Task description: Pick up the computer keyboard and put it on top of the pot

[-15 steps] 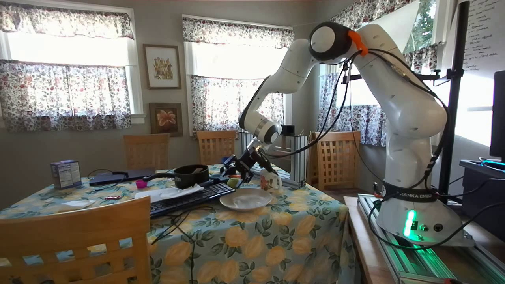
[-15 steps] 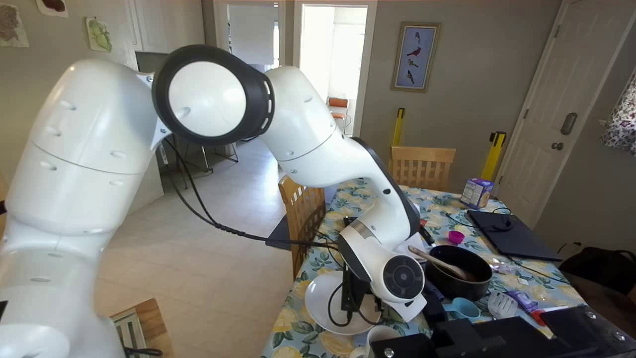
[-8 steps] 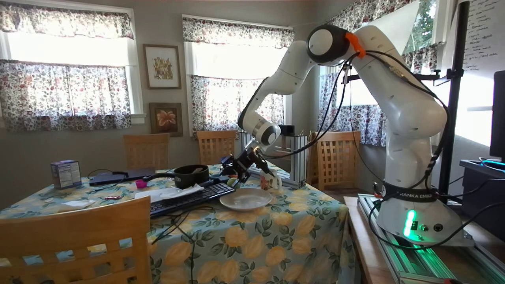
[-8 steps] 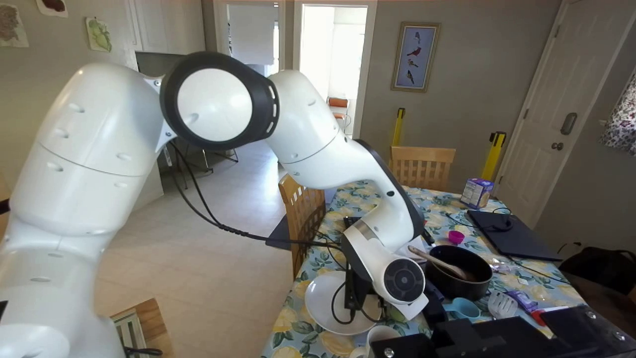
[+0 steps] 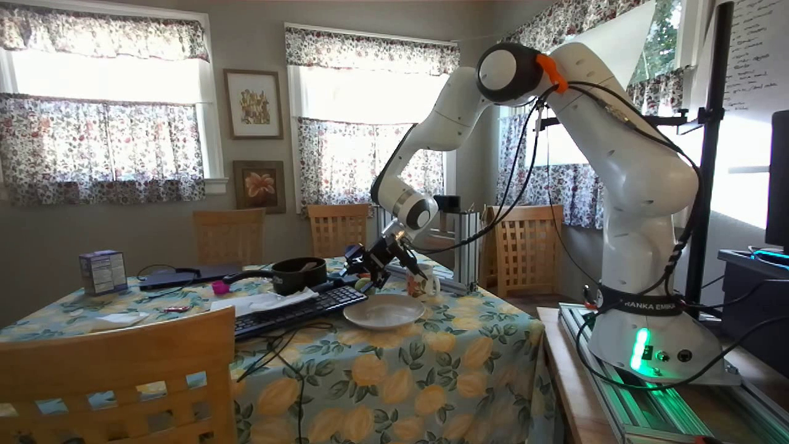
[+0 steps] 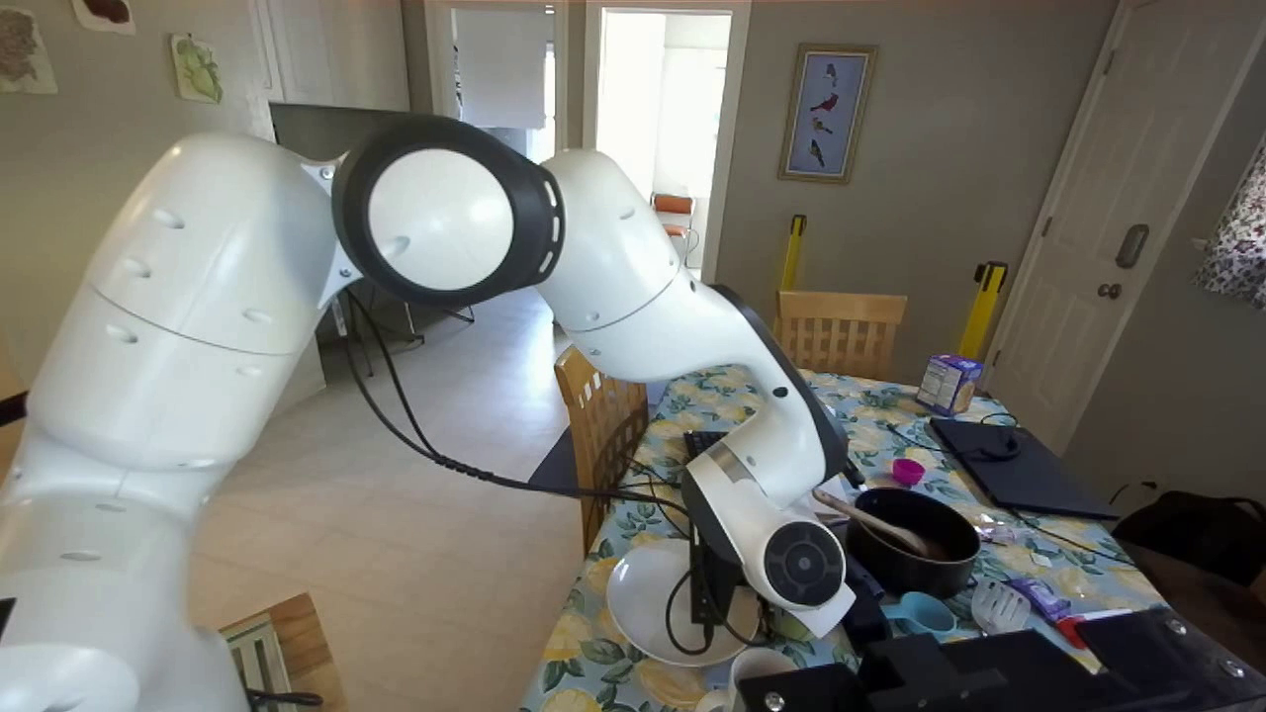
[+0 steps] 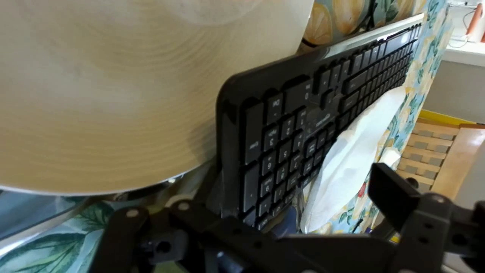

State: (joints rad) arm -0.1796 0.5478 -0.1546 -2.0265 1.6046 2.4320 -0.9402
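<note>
The long black keyboard point(image 5: 308, 311) lies flat on the table with white paper over part of it. Only its far end point(image 6: 700, 442) shows past the arm in an exterior view. In the wrist view its number-pad end point(image 7: 295, 125) is close to the jaws. The black pot point(image 5: 299, 275) stands behind the keyboard and also shows in an exterior view point(image 6: 910, 574) with a wooden spoon in it. It is not visible in the wrist view. My gripper point(image 5: 359, 275) is tilted, open and empty above the keyboard's near end. Its fingers spread wide in the wrist view point(image 7: 282, 206).
A white plate point(image 5: 382, 314) sits against the keyboard's end. A mug point(image 5: 425, 285) and a green round fruit point(image 5: 363, 285) are beside the gripper. White paper point(image 7: 352, 163) lies on the keyboard. A blue scoop point(image 6: 922, 613) and a slotted spatula point(image 6: 999, 605) lie near the pot.
The arm's elbow has sunk, and the gripper has shifted slightly away from the base and tilted a little. It stays open. The keyboard and pot have not moved.
</note>
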